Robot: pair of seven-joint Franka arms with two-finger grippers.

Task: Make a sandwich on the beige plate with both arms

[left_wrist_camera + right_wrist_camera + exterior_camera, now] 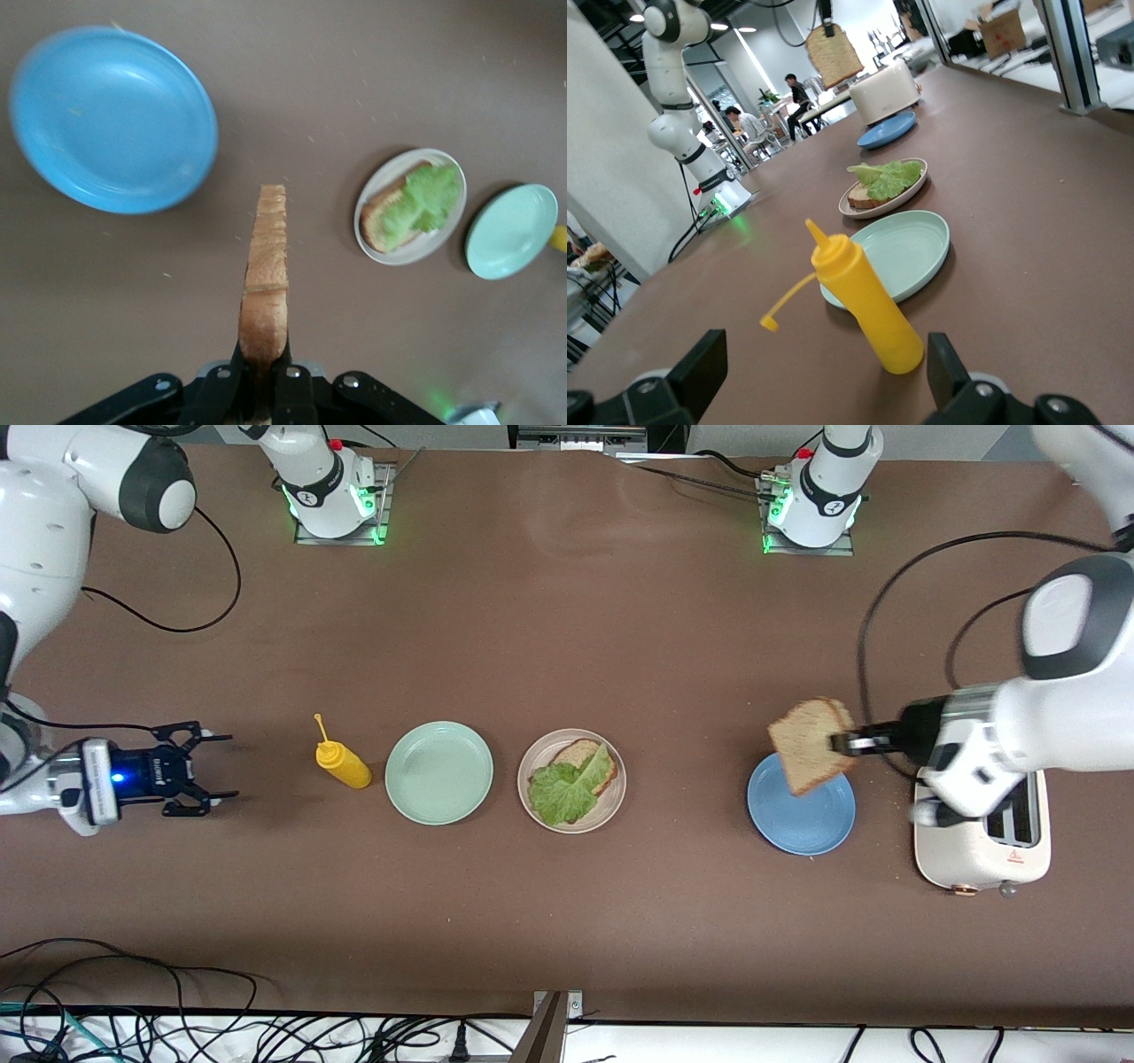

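The beige plate [571, 780] in the middle of the table holds one bread slice [580, 756] with a green lettuce leaf [567, 784] on it; it also shows in the left wrist view [409, 207] and the right wrist view [883, 189]. My left gripper [842, 743] is shut on the second bread slice [811, 744] and holds it in the air over the blue plate [802, 815]; the slice shows edge-on in the left wrist view [265, 274]. My right gripper [217, 765] is open and empty, well above the table beside the yellow bottle [342, 763], at the right arm's end.
A mint-green plate [438, 771] lies between the yellow bottle and the beige plate. A white toaster [983, 833] stands at the left arm's end, beside the blue plate. Cables run along the table edge nearest the front camera.
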